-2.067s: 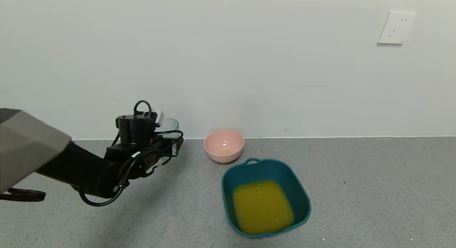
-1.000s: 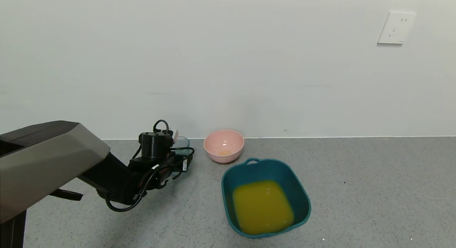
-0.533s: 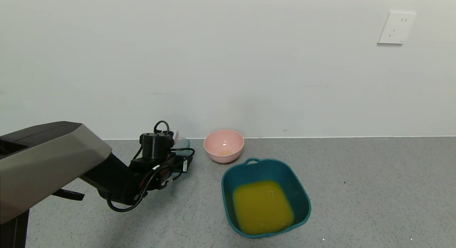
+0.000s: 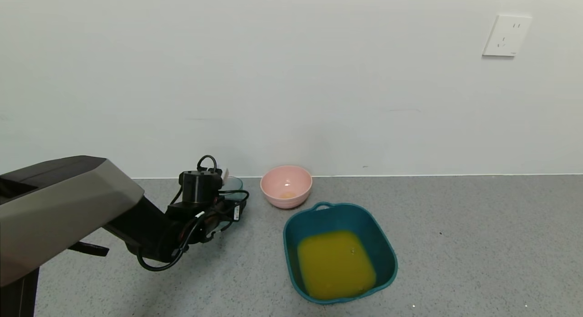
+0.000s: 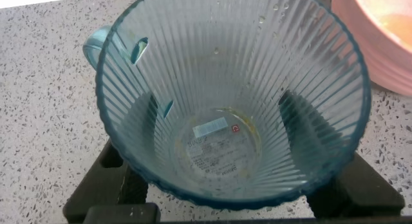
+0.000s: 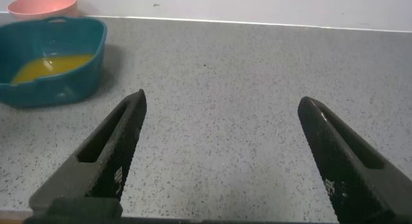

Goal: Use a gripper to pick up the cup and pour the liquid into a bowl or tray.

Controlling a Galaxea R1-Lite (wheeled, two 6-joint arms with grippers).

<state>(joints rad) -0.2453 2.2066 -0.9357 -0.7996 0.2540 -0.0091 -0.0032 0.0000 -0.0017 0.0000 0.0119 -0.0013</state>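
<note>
We saw the left tool (image 4: 227, 205) clenched around the empty cup (image 5: 235, 98), at nine o'clock of the tub (image 4: 339, 251); the right tool (image 6: 225, 159) gaped, released.

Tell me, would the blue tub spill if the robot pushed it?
Probably a little. The tub holds a wide, shallow pool of juice, so a quick shove would likely slosh it, though its tall walls should catch most. Its broad base makes tipping unlikely. It's probably heavier now, so it may resist sliding.

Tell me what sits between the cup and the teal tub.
In the head view, only bare speckled counter separates the cup from the teal tub; the pink bowl stands farther back.
</note>
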